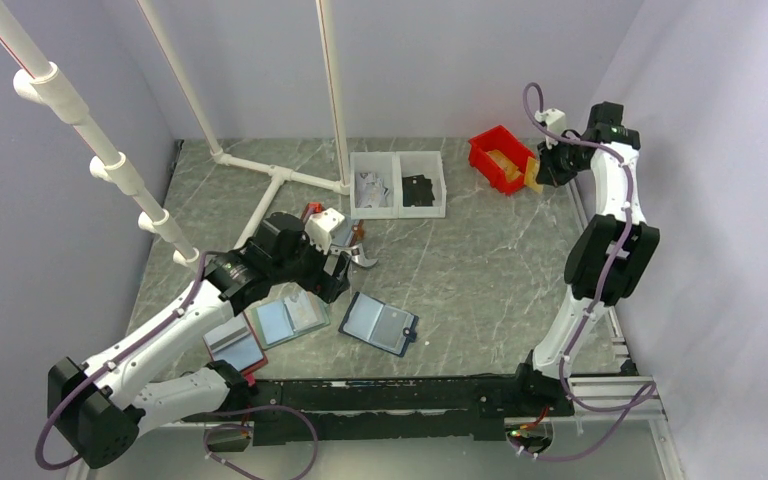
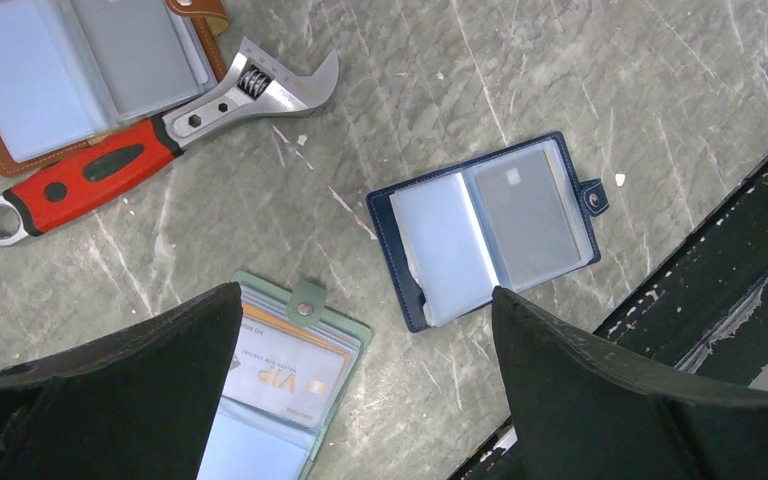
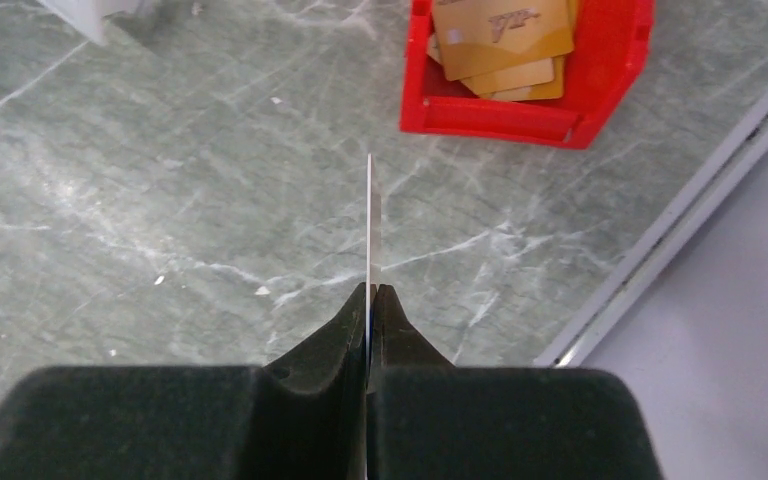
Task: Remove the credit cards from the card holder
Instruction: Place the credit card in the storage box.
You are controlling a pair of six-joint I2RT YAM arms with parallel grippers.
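Note:
The navy card holder (image 2: pixel 490 225) lies open on the table, pale blue and grey pockets up, strap tab at its right edge; in the top view the card holder (image 1: pixel 380 322) sits near the front middle. My left gripper (image 2: pixel 365 294) hangs open above the table between it and the green-edged holder, holding nothing. My right gripper (image 3: pixel 370 288) is shut on a thin credit card (image 3: pixel 370 220), seen edge-on. From above, this tan card (image 1: pixel 533 174) is held in the air beside the red bin by the right gripper (image 1: pixel 540 165).
The red bin (image 3: pixel 520 115) holds several tan cards (image 3: pixel 500 35). A green-edged holder (image 2: pixel 280 390) with a VIP card, a red-edged holder (image 2: pixel 0 150) and a red-handled wrench (image 2: pixel 150 140) lie near the left gripper. Two white bins (image 1: pixel 397 183) stand at the back.

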